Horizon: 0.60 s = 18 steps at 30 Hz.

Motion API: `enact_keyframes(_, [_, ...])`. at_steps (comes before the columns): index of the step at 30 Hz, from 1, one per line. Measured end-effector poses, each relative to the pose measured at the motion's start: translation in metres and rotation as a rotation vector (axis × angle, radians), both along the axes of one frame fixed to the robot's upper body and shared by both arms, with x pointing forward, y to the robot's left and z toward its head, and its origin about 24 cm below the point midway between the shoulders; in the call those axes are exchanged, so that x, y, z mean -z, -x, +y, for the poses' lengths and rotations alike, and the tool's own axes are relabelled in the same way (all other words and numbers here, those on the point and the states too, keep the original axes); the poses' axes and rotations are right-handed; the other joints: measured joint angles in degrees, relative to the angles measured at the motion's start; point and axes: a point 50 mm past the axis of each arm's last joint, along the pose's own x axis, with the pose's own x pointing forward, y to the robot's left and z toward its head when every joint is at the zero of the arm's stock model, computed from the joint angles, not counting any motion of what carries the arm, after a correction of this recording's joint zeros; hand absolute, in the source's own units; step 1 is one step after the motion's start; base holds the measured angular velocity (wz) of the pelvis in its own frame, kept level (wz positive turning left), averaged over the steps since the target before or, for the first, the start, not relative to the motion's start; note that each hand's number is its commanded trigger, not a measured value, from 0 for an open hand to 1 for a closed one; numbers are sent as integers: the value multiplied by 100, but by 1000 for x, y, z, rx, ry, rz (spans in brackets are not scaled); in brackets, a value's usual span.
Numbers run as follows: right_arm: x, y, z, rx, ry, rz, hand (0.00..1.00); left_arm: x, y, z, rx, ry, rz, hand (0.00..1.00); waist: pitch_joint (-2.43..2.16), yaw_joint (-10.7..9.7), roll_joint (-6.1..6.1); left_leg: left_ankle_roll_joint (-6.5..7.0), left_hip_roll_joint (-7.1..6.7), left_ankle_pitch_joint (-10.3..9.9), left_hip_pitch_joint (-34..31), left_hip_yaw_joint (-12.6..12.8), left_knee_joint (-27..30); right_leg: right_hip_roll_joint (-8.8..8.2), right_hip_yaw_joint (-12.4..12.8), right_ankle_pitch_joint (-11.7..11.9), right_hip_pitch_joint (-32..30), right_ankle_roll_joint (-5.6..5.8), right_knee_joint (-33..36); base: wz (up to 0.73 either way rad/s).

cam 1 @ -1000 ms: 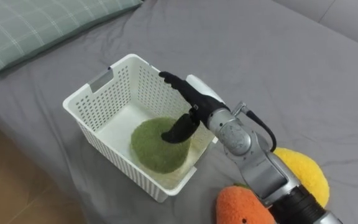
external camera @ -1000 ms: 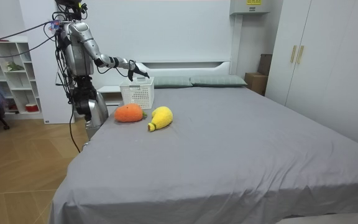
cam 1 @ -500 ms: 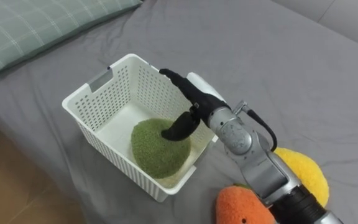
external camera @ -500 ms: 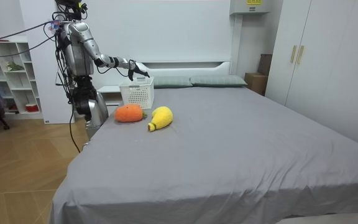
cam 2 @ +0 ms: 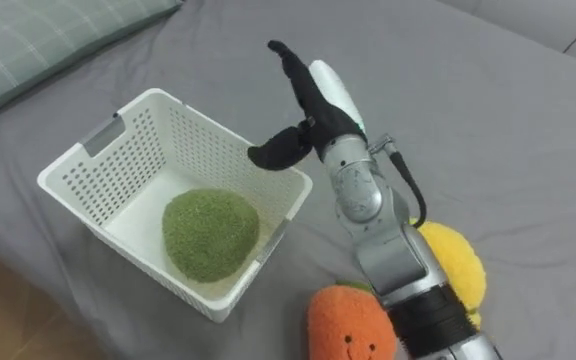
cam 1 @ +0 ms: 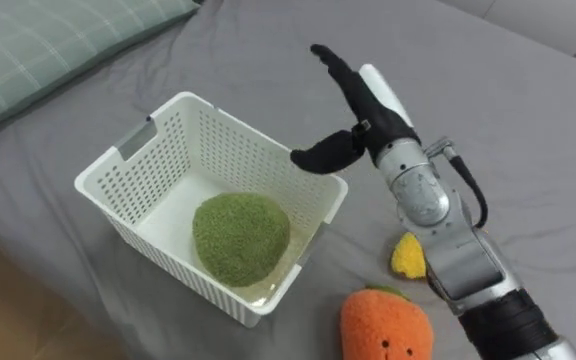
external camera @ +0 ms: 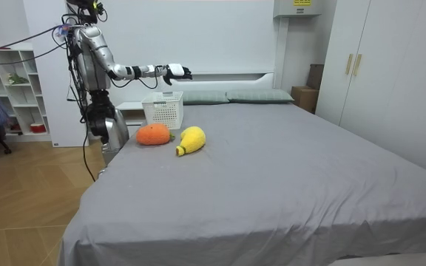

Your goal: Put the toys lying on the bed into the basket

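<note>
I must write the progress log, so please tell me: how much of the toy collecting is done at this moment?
Done: one green toy lies inside the white basket. In hand: nothing; the right hand hangs above the basket's far rim with its fingers open. Left: the orange toy and the yellow toy lie on the bed beside the basket.

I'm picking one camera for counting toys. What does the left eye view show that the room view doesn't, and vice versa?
Left eye view: a round green plush toy lying inside the white perforated plastic basket, and the right hand, fingers straight, above the basket's far corner. Room view: the robot standing at the bed's corner, a white shelf unit at the room view's left, white wardrobe doors. Both: the basket, that hand, the orange plush toy and the yellow plush toy on the grey bed sheet.
</note>
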Motion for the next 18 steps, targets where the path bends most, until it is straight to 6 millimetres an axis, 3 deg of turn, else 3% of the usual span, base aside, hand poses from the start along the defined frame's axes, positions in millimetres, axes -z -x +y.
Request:
enact_keyframes(4, [15,8,-22,91,-51,43,0,-1,1,1,-17,-2,-14,0,-14,-74,5,6,2,2,148,68,-82,-11,9,-14,108,22,2,-10])
enact_keyframes(8, [28,17,-40,174,-119,86,0,-1,4,4,-6,-16,-3,0,-51,-303,-36,7,6,1,159,120,-86,-12,70,-15,100,23,12,-7])
enact_keyframes(18, [60,38,-73,327,-77,177,0,-1,12,5,-16,-15,22,0,-61,-548,-9,8,31,0,249,270,-126,8,281,-14,120,23,28,-8])
